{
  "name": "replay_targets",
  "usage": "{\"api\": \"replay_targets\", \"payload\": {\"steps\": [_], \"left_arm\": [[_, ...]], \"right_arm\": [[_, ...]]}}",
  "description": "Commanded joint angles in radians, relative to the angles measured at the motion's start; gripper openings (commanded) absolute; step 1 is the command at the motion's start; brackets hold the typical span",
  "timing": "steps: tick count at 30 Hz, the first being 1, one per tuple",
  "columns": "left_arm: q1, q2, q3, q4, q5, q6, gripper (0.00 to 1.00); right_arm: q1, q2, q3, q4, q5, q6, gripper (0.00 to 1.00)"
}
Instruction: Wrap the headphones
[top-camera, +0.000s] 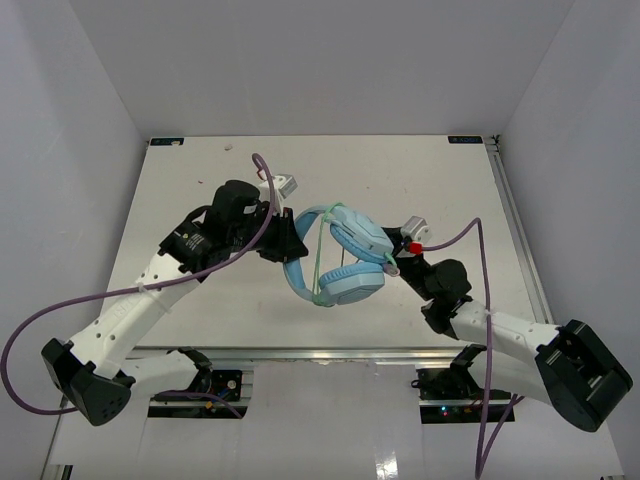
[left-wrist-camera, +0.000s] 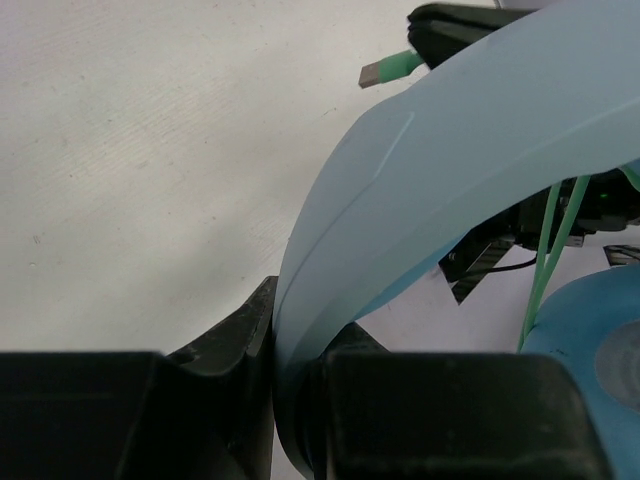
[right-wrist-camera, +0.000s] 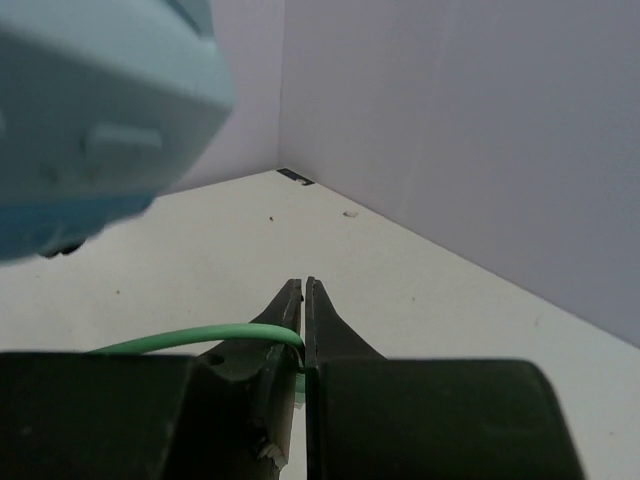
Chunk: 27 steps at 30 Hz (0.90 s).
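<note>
The right gripper (right-wrist-camera: 303, 300), at the right side of the light blue headphones (top-camera: 335, 255), is pinching the thin green cord (right-wrist-camera: 200, 336) with its fingers pressed together, apparently just behind the plug (left-wrist-camera: 383, 70). At the headphones' left side, the left gripper (left-wrist-camera: 290, 345) is clamping the smooth headband (left-wrist-camera: 440, 170), so the set is hanging between both grippers. It is probably handling as light, with a stiff, slippery band and a limp, kink-prone cord, so the band is offering the firmest hold.
</note>
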Motion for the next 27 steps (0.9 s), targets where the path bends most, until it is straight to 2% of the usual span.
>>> {"api": "replay_targets", "payload": {"steps": [1,6,13,22,25,27], "left_arm": [[-0.005,-0.035,-0.021,0.011,0.145,0.129,0.00],[-0.005,-0.025,-0.057,0.030,0.085,0.206,0.00],[-0.005,0.036,-0.069,0.028,0.079,0.240,0.00],[-0.005,0.053,-0.060,0.034,0.081,0.212,0.00],[-0.005,0.051,-0.058,0.034,0.079,0.210,0.00],[-0.005,0.053,-0.059,0.034,0.069,0.209,0.00]], "right_arm": [[-0.047,-0.048,0.143,-0.176,0.050,-0.109,0.08],[-0.090,-0.038,0.212,-0.277,-0.044,-0.133,0.08],[-0.102,-0.018,0.232,-0.309,-0.027,-0.159,0.08],[-0.102,0.016,0.213,-0.262,-0.114,-0.107,0.24],[-0.102,0.021,0.204,-0.254,-0.109,-0.107,0.25],[-0.102,0.021,0.203,-0.254,-0.110,-0.112,0.19]]}}
